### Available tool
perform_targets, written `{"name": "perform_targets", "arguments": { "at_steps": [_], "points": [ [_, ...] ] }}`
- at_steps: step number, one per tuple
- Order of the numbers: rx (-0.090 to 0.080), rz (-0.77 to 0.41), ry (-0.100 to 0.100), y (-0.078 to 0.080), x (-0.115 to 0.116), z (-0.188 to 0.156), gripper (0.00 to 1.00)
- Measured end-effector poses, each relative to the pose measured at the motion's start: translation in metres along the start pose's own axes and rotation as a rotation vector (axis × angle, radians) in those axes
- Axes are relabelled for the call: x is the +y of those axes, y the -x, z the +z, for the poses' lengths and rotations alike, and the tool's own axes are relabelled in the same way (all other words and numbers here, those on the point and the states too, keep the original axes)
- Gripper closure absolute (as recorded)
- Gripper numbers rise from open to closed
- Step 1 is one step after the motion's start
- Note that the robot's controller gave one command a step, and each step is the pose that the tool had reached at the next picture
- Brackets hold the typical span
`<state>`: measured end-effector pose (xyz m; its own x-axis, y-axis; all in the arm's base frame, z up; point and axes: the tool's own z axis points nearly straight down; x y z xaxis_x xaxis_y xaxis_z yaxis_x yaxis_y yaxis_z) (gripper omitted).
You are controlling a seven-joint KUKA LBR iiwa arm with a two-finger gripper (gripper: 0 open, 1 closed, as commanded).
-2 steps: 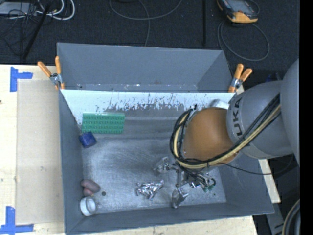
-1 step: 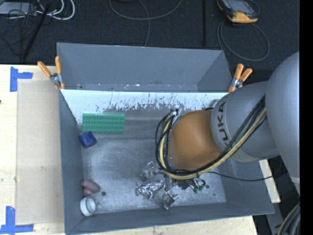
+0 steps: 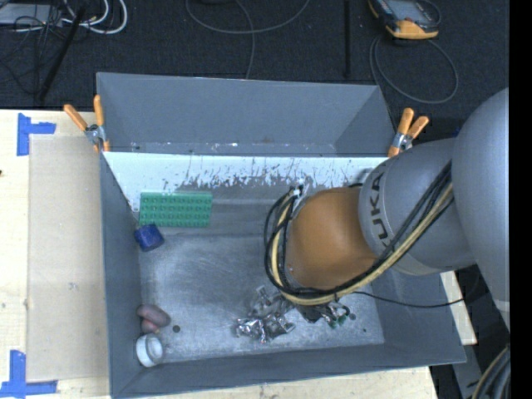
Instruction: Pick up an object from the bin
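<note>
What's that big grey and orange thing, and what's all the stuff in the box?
That is a robot arm, reaching in from the right. The orange part is a cover on its wrist, with black cables around it. The camera looks down from above into a grey metal bin. The arm's pincer is low, beside a heap of shiny silver bits; the cover hides whether it holds anything. Farther left lie a green bumpy block, a small blue piece, a pinkish lump and a white round thing.
</note>
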<state>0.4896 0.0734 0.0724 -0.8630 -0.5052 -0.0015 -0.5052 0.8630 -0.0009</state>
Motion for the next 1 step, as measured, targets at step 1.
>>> {"name": "perform_targets", "arguments": {
  "at_steps": [1],
  "points": [
    [-0.006,-0.21,-0.001,0.0117,0.0292,-0.1702,1.0]
  ]
}}
